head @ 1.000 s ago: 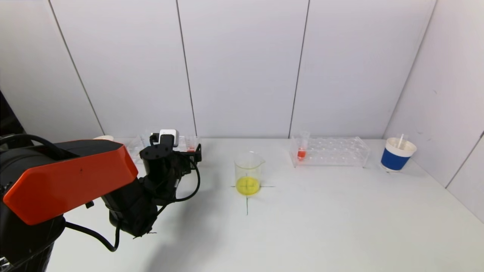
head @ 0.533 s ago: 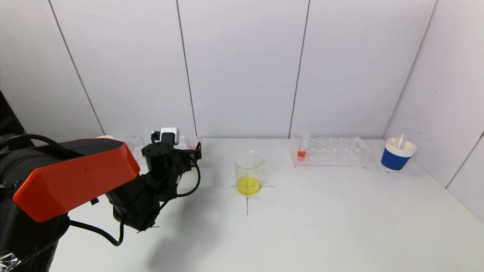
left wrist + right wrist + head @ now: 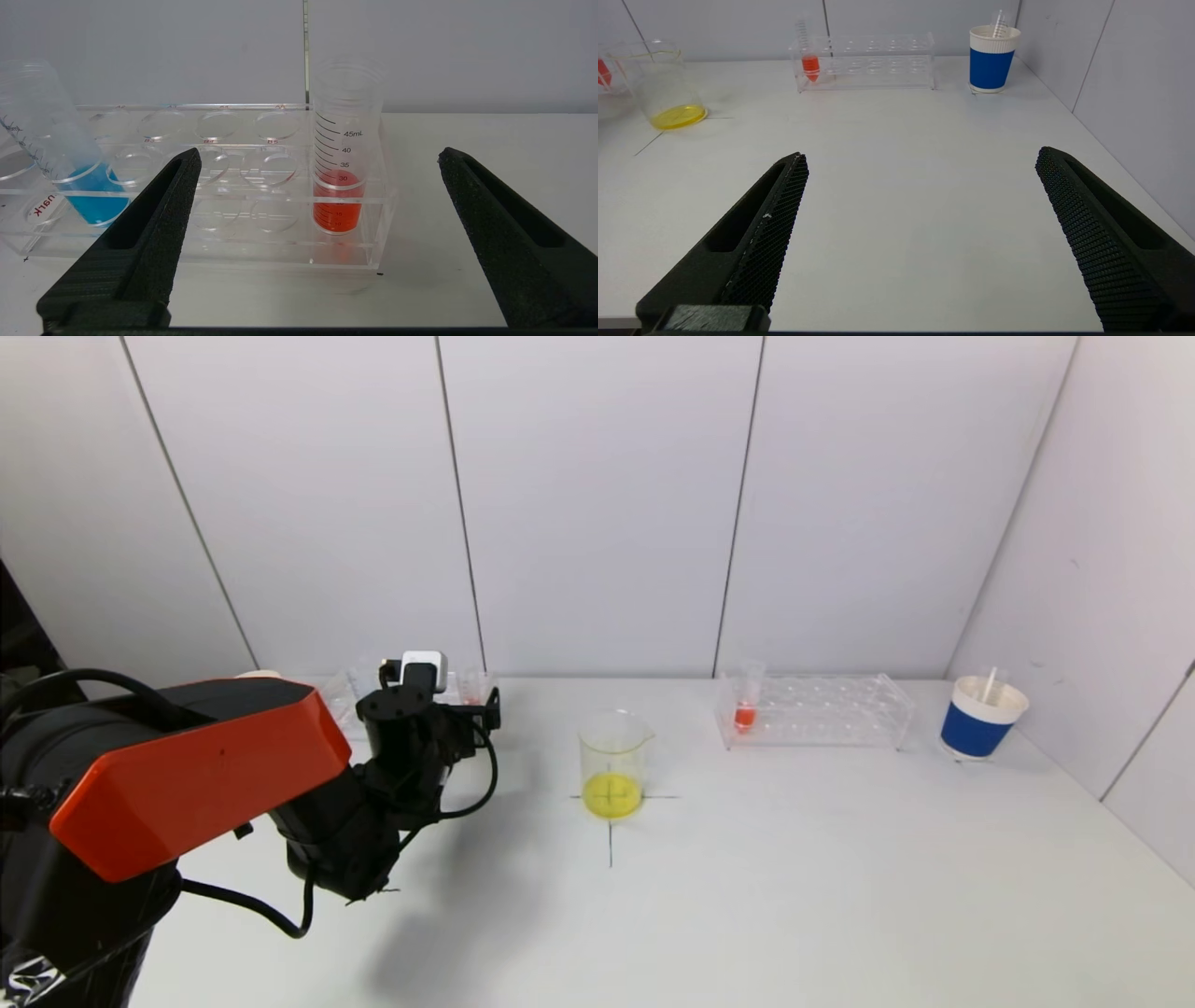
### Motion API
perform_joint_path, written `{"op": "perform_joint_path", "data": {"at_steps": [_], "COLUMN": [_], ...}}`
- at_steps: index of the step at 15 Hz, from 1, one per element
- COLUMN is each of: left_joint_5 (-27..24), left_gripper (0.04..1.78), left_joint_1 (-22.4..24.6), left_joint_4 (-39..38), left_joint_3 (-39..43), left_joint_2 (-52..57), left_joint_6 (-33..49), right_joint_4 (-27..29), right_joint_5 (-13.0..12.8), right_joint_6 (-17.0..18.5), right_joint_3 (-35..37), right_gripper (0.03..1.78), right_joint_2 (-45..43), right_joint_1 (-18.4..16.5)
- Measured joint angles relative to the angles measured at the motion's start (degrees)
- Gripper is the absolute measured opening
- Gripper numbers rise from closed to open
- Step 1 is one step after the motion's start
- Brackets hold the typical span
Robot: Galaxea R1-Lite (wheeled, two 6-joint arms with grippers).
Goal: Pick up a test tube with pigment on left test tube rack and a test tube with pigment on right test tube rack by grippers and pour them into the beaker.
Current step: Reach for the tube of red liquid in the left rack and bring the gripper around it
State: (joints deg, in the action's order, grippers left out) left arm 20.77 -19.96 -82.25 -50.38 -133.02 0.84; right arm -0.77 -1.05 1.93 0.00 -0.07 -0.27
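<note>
My left gripper (image 3: 481,709) is open just in front of the clear left rack (image 3: 233,252). In the left wrist view (image 3: 320,154) its two black fingers stand wide apart, with a test tube of red pigment (image 3: 341,186) upright between them at the rack's end, not touched. A tilted tube of blue pigment (image 3: 70,163) sits at the rack's other end. The beaker (image 3: 613,765) holds yellow liquid at the table's middle. The right rack (image 3: 812,709) holds one red pigment tube (image 3: 745,705). My right gripper (image 3: 920,156) is open and empty, well above the near table.
A blue and white paper cup (image 3: 980,719) with a stick in it stands at the far right, beside the right rack. White wall panels close the back and right side. A black cross marks the table under the beaker.
My left arm has crept a little forward and to the right, toward the left rack's end. Nothing else has moved.
</note>
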Motion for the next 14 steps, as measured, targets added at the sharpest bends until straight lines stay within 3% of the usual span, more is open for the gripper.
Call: {"op": "perform_joint_path", "data": {"at_steps": [14], "left_joint_5": [-0.2], "left_gripper": [1.77], "left_joint_1": [0.1], "left_joint_4": [2.4], "left_joint_3": [-7.0], "left_joint_2": [-3.0], "left_joint_6": [-0.7], "right_joint_4": [0.0], "right_joint_5": [0.0], "right_joint_6": [0.0], "right_joint_3": [0.0], "right_gripper": [1.77], "right_joint_2": [0.0], "right_joint_1": [0.0]}}
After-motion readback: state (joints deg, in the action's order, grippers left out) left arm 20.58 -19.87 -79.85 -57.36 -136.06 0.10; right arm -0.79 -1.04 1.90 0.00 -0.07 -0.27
